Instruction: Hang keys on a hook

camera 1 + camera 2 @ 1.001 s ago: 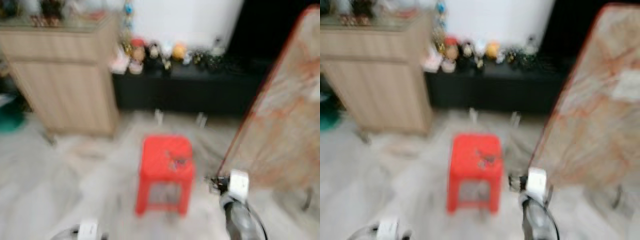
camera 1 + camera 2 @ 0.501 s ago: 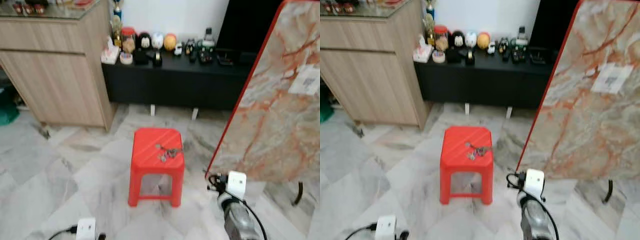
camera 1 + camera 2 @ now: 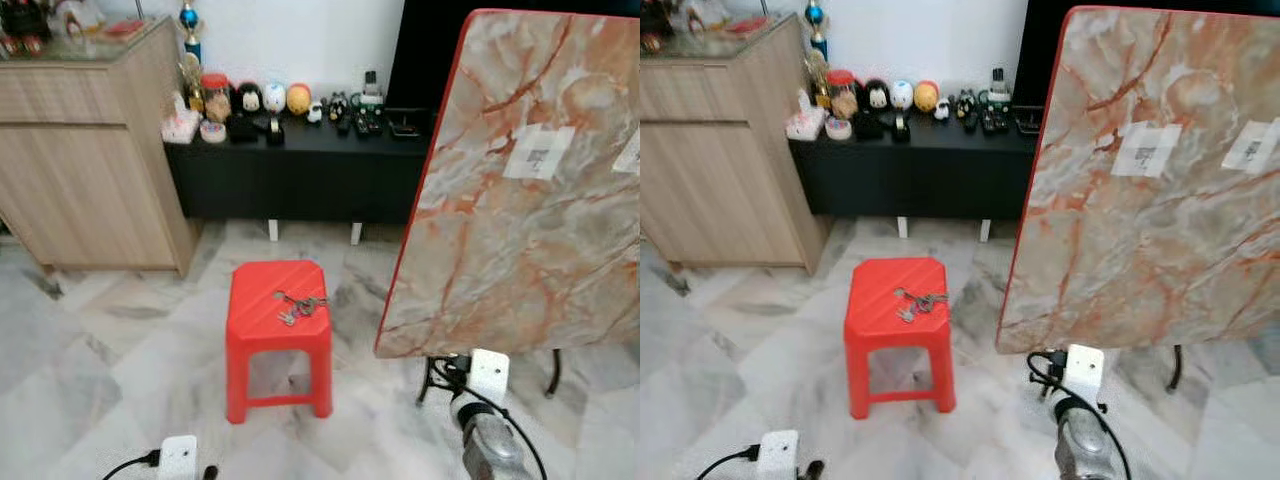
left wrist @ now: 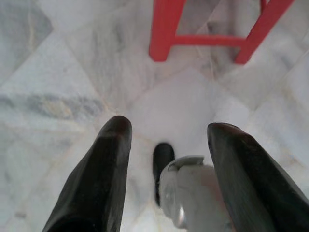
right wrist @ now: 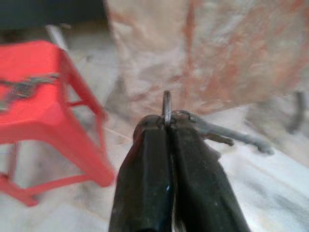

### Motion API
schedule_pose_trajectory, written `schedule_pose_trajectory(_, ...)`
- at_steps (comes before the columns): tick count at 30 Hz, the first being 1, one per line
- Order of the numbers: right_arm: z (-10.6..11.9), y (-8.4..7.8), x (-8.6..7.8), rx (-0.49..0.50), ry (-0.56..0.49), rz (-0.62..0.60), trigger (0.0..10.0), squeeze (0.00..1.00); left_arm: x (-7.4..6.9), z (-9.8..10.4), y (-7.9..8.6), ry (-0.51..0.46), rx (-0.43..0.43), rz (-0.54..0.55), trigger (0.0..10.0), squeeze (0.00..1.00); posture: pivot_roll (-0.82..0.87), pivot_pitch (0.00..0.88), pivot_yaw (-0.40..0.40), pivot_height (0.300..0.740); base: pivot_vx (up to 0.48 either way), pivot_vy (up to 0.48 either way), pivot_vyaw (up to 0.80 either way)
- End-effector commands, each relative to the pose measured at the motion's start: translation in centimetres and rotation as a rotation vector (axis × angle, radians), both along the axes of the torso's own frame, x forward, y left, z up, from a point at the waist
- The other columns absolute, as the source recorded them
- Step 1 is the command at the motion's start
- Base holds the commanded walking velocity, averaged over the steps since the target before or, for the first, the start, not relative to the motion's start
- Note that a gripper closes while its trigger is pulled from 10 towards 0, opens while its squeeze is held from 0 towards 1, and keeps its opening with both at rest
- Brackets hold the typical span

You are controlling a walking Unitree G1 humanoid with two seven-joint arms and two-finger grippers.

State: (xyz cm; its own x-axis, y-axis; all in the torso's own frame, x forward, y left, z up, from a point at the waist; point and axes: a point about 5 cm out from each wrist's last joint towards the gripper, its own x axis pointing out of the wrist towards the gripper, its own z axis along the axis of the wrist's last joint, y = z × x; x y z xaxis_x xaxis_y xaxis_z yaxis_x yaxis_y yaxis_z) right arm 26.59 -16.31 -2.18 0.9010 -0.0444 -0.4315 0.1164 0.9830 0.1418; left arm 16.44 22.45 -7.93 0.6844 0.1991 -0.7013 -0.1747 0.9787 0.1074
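Observation:
My right gripper point(image 5: 166, 123) is shut on a metal key ring point(image 5: 166, 103), and a grey key point(image 5: 227, 136) hangs from the ring to one side. Its arm point(image 3: 487, 447) is low at the right, in front of the marble panel. Another bunch of keys point(image 3: 297, 305) lies on top of a red plastic stool point(image 3: 275, 340); the right wrist view shows that bunch point(image 5: 21, 88) off to the side of the gripper. My left gripper point(image 4: 166, 130) is open above the marble floor, near the stool's legs point(image 4: 164, 29), with nothing between its fingers.
A large marble tabletop with a red edge point(image 3: 530, 180) stands tilted on its side at the right, on black legs point(image 3: 553, 372). A black low bench point(image 3: 300, 170) with small figurines runs along the back wall. A wooden cabinet point(image 3: 90, 160) stands at the left.
The whole picture has shifted and the blur is gone: the stool and cabinet sit further left, and the marble panel takes up more of the right. Both arms have moved.

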Motion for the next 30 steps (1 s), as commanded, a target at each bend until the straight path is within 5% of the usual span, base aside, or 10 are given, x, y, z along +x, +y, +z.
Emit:
schedule_pose_trajectory(1, 0.0, -1.46, -0.19, -0.026, 0.001, -0.031, 10.0, 0.0, 0.15, -0.14, -0.8, 0.004, -0.018, -0.009, 10.0, 0.0, 0.06, 0.0, -0.094, 0.74, 0.0, -0.382, 0.0)
schedule_pose_trajectory(9, 0.14, -1.49, -0.04, -0.031, -0.006, -0.036, 10.0, 0.0, 0.12, -0.14, -0.77, 0.006, -0.015, -0.012, 10.0, 0.0, 0.06, 0.0, -0.091, 0.74, 0.0, -0.381, 0.0)
schedule_pose_trajectory(18, 0.37, -1.34, 0.12, -0.029, -0.024, -0.034, 10.0, 0.0, -0.06, -0.16, -0.53, 0.011, -0.02, -0.034, 10.0, 0.0, 0.06, 0.0, -0.092, 0.74, 0.0, 0.0, 0.0)
schedule_pose_trajectory(23, 0.48, -1.45, 0.19, -0.034, -0.031, -0.036, 10.0, 0.0, -0.51, -0.34, -0.75, 0.033, -0.017, -0.145, 10.0, 0.0, 0.07, 0.0, -0.092, 0.74, 0.0, 0.0, 0.0)
schedule_pose_trajectory(30, 0.84, -1.1, 0.45, -0.023, -0.062, -0.018, 10.0, 0.0, -0.69, -0.27, -0.03, 0.021, -0.024, -0.063, 10.0, 0.0, 0.07, 0.0, -0.098, 0.74, 0.0, 0.0, 0.0)
